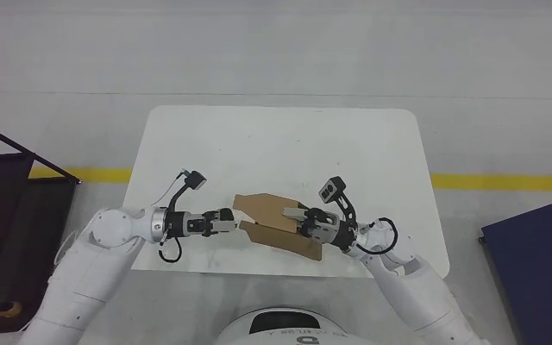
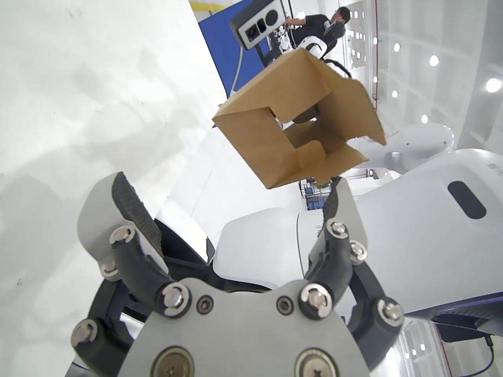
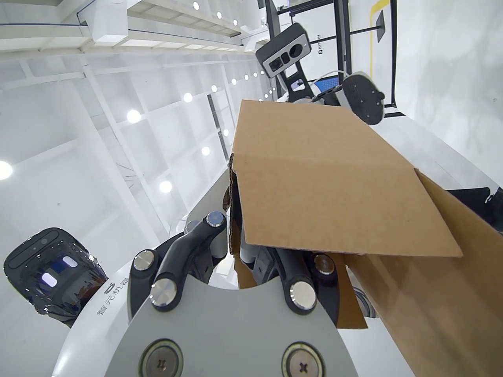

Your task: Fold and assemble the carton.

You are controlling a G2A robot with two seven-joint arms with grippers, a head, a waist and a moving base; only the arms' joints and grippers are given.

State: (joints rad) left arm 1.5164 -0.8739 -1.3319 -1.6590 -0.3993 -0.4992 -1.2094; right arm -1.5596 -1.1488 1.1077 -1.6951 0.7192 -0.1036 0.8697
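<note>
Top view: carton (image 1: 269, 210) points lengthwise toward robot's left.

Right gripper (image 1: 302, 222) fingertips clamped on carton's right end, lower centre of top view. Carton's long panel cut off by frame edge in right wrist view. Table (image 1: 259, 129) near edge partly behind arms.

Carton (image 1: 269, 207) is hanging over the near middle of the table (image 1: 259, 147), lying between the left gripper (image 1: 231, 221), sitting just beside its left end, and the right gripper (image 1: 302, 222), holding its right end.
</note>
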